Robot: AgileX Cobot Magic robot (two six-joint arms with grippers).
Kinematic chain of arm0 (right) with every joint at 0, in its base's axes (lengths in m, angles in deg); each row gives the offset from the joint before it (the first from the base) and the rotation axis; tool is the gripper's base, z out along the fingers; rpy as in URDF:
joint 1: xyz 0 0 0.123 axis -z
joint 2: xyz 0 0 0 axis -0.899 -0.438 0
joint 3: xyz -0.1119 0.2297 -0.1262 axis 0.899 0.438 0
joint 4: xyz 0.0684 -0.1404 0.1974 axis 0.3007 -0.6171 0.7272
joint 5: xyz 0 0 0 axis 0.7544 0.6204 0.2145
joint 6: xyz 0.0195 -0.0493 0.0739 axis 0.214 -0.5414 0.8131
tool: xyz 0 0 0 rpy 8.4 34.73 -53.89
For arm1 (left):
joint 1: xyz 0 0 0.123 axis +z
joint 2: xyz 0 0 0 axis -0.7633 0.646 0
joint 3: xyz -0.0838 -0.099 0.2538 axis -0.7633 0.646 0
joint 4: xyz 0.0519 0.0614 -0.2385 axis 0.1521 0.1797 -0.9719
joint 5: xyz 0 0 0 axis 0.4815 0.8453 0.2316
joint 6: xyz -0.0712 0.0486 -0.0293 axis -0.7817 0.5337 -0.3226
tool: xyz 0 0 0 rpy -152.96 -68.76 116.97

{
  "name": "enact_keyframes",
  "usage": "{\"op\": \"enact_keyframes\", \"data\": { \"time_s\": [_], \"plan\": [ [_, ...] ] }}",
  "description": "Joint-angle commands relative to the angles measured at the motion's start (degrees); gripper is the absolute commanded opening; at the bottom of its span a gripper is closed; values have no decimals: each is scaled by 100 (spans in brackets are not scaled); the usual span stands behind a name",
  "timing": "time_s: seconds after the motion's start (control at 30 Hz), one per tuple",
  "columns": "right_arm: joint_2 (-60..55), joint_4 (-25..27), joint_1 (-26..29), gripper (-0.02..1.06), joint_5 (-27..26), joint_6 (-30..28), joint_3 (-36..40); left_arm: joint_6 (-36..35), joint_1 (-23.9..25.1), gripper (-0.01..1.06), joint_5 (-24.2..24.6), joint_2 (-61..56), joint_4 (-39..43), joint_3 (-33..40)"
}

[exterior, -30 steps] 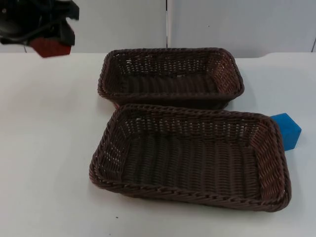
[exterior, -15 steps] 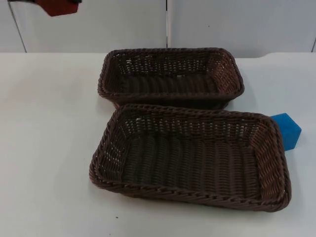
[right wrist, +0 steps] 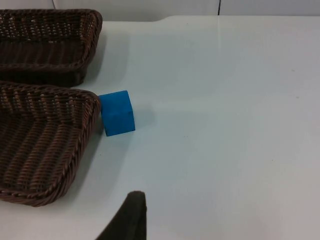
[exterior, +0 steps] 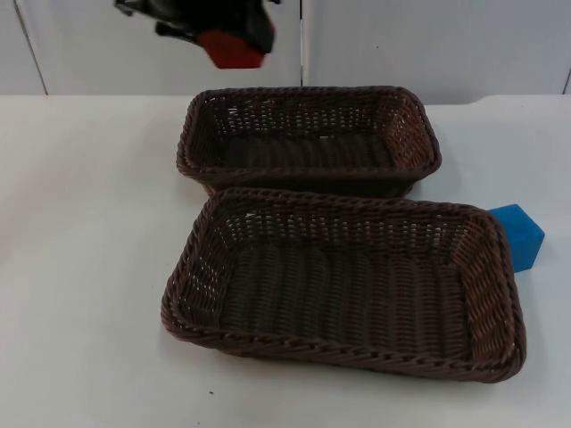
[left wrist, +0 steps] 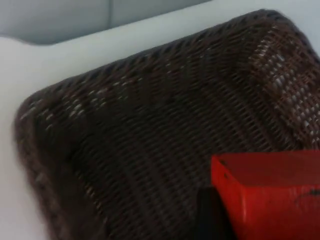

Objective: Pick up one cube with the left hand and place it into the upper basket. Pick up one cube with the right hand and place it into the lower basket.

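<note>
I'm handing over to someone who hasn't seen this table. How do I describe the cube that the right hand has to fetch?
Start from the two brown wicker baskets in the middle of the white table. Take the lower basket, the nearer and larger one, and follow its rim to the far right corner. The blue cube sits there on the table, right against that corner; the only other cube, the red cube, is up in the left hand.

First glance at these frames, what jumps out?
The red cube held in the left claw, hanging in the air above the far rim of the upper basket. Next, the blue cube on the white table, right against the lower basket at its right end. Both brown wicker baskets have nothing in them yet.
</note>
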Motion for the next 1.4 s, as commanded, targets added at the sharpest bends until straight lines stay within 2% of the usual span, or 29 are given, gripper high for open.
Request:
{"op": "enact_keyframes", "data": {
  "time_s": [0.0, 0.4, 0.57, 0.73, 1.37],
  "plan": [
    [19, -6, 37, 105, 3, -7, 30, 27, -103, 0, 116, 236, 38, -326],
    [19, -6, 37, 105, 3, -7, 30, 27, -366, 0, 243, 1571, 191, -1756],
    [19, -6, 37, 105, 3, -7, 30, 27, -390, 0, 219, 2013, 191, -2138],
    [19, -18, 37, 105, 3, -7, 30, 27, -390, 0, -44, 2302, 154, -2276],
    [19, -30, 37, 105, 3, -7, 30, 58, -390, 0, -252, 2826, 185, -2314]
  ]
}}
